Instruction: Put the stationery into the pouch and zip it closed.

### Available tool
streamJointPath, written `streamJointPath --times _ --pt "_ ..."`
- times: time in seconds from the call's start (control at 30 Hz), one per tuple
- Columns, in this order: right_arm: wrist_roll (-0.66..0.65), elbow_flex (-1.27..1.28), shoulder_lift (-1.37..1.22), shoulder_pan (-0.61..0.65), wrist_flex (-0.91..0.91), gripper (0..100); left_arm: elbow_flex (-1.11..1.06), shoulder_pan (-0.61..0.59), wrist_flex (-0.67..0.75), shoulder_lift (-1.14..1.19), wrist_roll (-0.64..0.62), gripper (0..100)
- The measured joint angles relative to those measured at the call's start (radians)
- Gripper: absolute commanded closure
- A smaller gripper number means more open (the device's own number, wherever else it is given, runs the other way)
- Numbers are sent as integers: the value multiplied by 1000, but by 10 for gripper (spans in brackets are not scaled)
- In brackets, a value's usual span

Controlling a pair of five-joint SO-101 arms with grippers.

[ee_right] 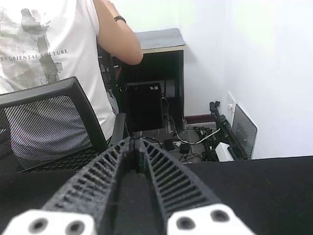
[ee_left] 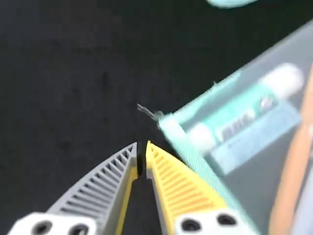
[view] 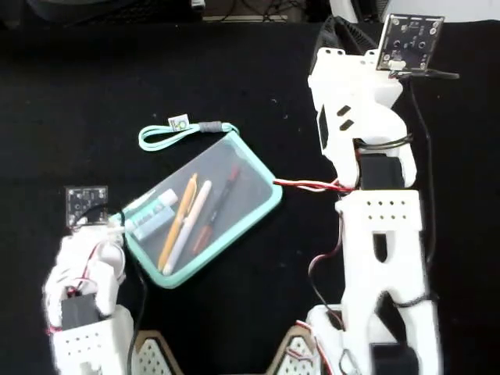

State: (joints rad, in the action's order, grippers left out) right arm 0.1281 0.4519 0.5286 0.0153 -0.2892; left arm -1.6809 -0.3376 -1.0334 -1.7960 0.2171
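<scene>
Office-type workroom; mesh chair (ee_right: 49, 122); desk (ee_right: 157, 40) above a black computer case (ee_right: 144, 107); tangled cables (ee_right: 195, 142) beside it; white wall (ee_right: 264, 58) behind.

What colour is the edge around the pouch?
Mint green; the pouch shows best in the high view.

I see a black table (view: 117, 78). A clear, mint-edged pouch (view: 251, 181) lies flat on it near the middle, tilted, its strap (view: 142, 138) looped on the surface.
</scene>
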Motion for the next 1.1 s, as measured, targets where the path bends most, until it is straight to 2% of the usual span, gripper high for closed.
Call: streamJointPath --times 0.27,0.5,0.63,0.83,1.0,1.1 --pt "0 0 0 0 0 986 -2 -6 -204 -9 0 951" --pt "0 71 0 115 0 986 -2 -17 -219 -9 0 951" --pt "0 157 17 104 -29 986 -2 -17 -219 -9 0 952" --pt "0 330 273 17 -338 986 -2 -17 -219 -9 0 952" --pt "0 506 644 -12 -689 953 -2 -17 -219 -9 0 952" --pt "-40 646 905 -11 -832 917 -2 -17 -219 -9 0 952"
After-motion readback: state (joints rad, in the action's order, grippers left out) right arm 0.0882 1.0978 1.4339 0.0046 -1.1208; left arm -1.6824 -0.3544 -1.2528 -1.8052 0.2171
